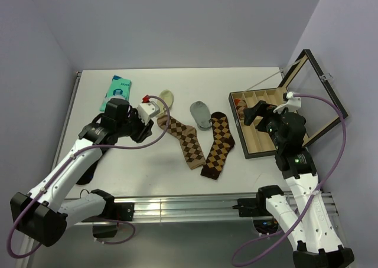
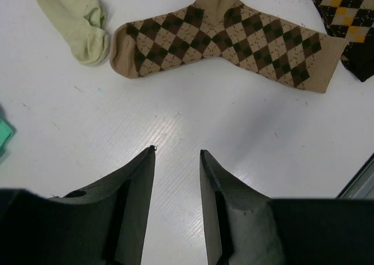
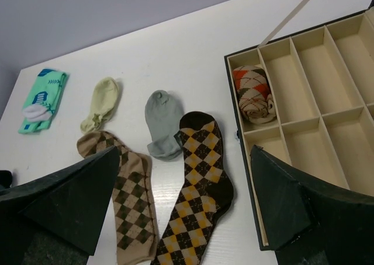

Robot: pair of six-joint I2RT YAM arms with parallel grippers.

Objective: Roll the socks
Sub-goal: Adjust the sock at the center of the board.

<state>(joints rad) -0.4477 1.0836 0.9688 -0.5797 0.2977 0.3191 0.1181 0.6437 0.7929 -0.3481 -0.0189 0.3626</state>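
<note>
The left tool (image 2: 177, 150) is hovering over a bare part of the table (image 2: 87, 131). Its two fingers are standing partly apart with nothing between them, so the tool is open and gripping nothing.

The tan argyle sock (image 2: 228, 40) is lying flat just ahead of the left tool's fingertips, apart from them, and is running across the tool's line of approach. The cream ankle sock (image 2: 76, 20) is lying ahead of and to the left of this tool, just beside the toe end of the tan argyle sock.

The right tool (image 3: 184, 154) is standing with its fingers spread wide and is holding nothing. In the top view it is hanging over the near left part of the divided box (image 3: 242, 160).

The dark argyle sock (image 3: 196, 206) is lying flat on the table ahead of the right tool, appearing between its fingers in the wrist view and alongside the tan argyle sock. Its toe end is touching the grey ankle sock (image 3: 162, 122). The box is sitting to the right of this sock, with its lid open. A rolled argyle sock (image 3: 254, 96) is resting in the box's far left compartment. A green patterned sock (image 3: 42, 98) is lying well to the left, far ahead of the tool.
</note>
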